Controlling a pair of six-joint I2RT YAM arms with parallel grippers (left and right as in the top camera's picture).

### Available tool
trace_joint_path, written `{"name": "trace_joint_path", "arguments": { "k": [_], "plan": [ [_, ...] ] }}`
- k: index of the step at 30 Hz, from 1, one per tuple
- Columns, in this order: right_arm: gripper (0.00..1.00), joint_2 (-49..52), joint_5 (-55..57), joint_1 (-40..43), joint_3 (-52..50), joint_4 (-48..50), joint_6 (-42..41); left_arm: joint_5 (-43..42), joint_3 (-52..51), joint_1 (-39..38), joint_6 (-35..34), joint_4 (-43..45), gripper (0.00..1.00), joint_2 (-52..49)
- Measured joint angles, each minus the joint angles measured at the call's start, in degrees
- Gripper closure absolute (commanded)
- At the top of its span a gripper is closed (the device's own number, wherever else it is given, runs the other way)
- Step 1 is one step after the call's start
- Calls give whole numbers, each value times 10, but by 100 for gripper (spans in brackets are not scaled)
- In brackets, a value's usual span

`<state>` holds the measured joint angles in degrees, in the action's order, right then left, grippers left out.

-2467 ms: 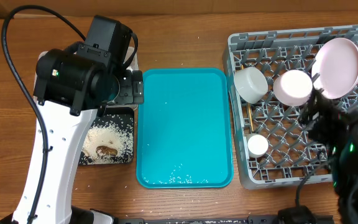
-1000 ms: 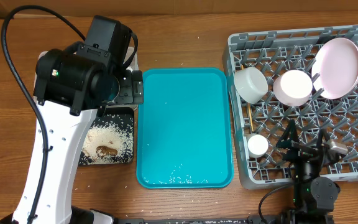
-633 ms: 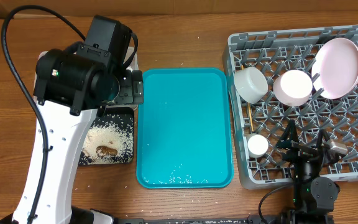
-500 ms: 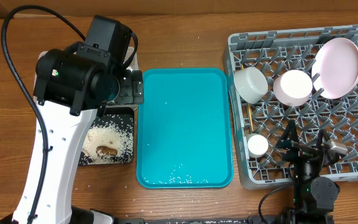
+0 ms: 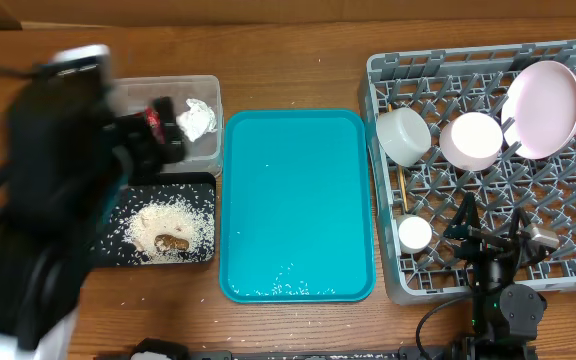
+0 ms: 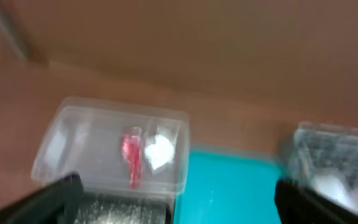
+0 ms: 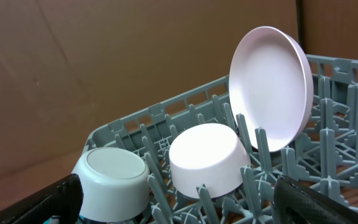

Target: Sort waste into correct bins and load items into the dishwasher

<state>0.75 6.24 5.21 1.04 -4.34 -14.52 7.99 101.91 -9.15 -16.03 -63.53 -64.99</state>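
The clear tub (image 5: 168,125) at the back left holds the red wrapper (image 5: 152,117) and the white napkin (image 5: 197,117); both also show in the left wrist view, wrapper (image 6: 131,155) and napkin (image 6: 158,149). The black tray (image 5: 158,250) holds rice (image 5: 158,215) and a brown lump (image 5: 173,242). The grey dish rack (image 5: 448,70) holds the pale plate (image 5: 545,107), pink bowl (image 5: 473,140), white bowl (image 5: 403,135) and chopsticks (image 5: 402,190). My left gripper (image 6: 179,202) is open, empty, blurred, above the bins. My right gripper (image 5: 495,238) is open and empty over the rack's front part.
The teal tray (image 5: 298,160) lies between bins and rack, with a few rice grains (image 5: 283,288) near its front rim. A small white round cup (image 5: 414,234) stands in the rack. Loose rice lies inside the black tray. My left arm (image 5: 48,220) covers the left side.
My left arm has risen and shifted slightly left above the bins, blurred by motion, uncovering the clear tub. My right arm drew back to the rack's front part earlier and has stayed still since.
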Motion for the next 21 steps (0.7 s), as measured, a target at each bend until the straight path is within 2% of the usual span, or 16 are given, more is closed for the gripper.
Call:
{"name": "trace_joint_path", "arguments": {
  "k": [4, 9, 21],
  "plan": [
    [0, 0, 0, 0, 0, 0, 0, -90, -140, 55, 79, 162, 0, 114],
    [0, 0, 0, 0, 0, 0, 0, -149, -314, 71, 147, 297, 0, 222],
    [0, 0, 0, 0, 0, 0, 0, -177, -676, 97, 181, 557, 0, 459]
  ]
}}
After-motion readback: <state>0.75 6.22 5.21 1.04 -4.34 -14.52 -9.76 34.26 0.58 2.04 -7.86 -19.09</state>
